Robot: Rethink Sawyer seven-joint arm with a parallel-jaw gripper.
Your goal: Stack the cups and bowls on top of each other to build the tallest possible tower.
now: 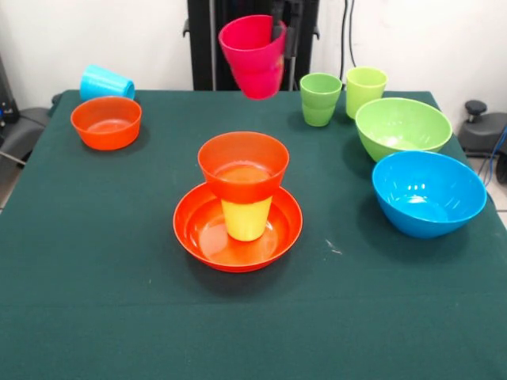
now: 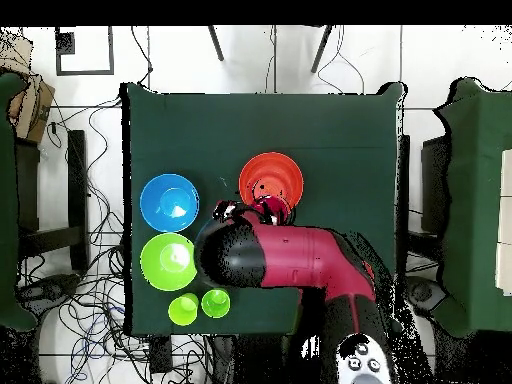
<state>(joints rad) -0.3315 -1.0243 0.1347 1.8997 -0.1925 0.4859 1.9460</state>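
Pinched on the rim of the pink cup (image 1: 253, 57), my pincer (image 1: 283, 30) holds it tilted in the air behind the tower (image 1: 242, 194): wide orange bowl, yellow cup, small orange bowl on top. I judge the cup light, stiff and slippery, so a rim grip suits it. Green cups (image 1: 321, 99) and the lime bowl (image 1: 402, 127) stand well aside; nothing blocks my path.

Red and black arm (image 2: 300, 262), thick and rounded. Bulky glossy black joint housing (image 2: 228, 250) at one end, red casing along the middle, black section near the base. Pale grey rounded cap (image 2: 362, 366) with small dark dots there. Dark, slim pincer (image 1: 287, 24); black pedestal column (image 1: 202, 43) behind.
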